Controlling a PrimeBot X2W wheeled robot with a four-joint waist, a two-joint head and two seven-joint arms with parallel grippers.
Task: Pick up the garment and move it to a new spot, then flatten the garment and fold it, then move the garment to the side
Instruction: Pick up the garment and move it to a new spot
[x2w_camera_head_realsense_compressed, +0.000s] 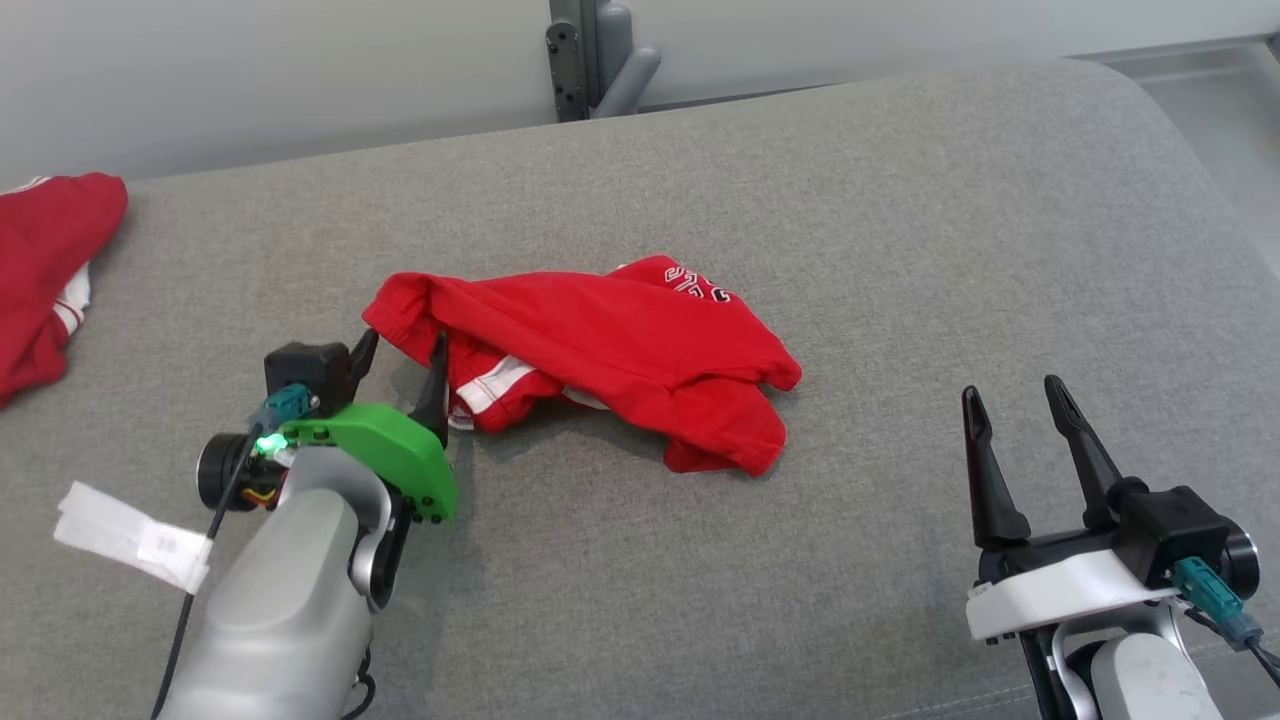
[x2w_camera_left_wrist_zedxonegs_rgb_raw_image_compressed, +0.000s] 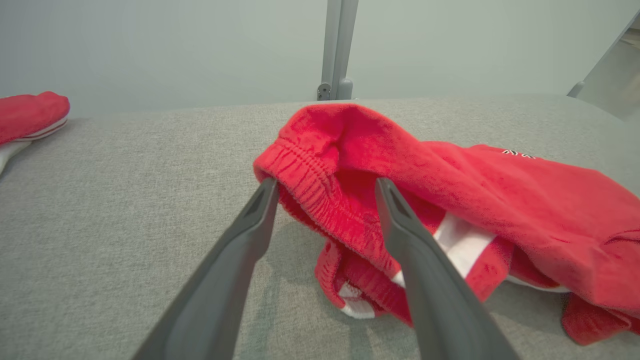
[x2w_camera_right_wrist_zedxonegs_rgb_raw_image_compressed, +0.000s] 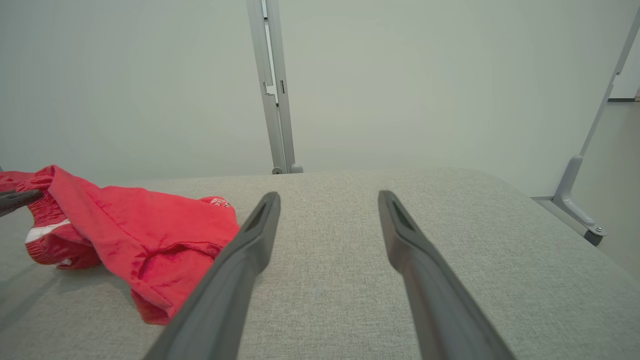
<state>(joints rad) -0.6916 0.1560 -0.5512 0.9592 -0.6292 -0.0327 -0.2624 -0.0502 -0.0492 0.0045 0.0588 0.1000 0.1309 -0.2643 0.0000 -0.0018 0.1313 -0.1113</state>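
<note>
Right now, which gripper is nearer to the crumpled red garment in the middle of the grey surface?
Left. The left gripper is at the garment's elastic waistband, open, one finger on each side. The right gripper is open, apart from it, over bare grey surface.

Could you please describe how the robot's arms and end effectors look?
Both have two long, tapered dark fingers. The left end effector has a green bracket and green light, the right end effector a white bracket. Each carries a teal connector with black cable; the left forearm is silver-grey.
</note>
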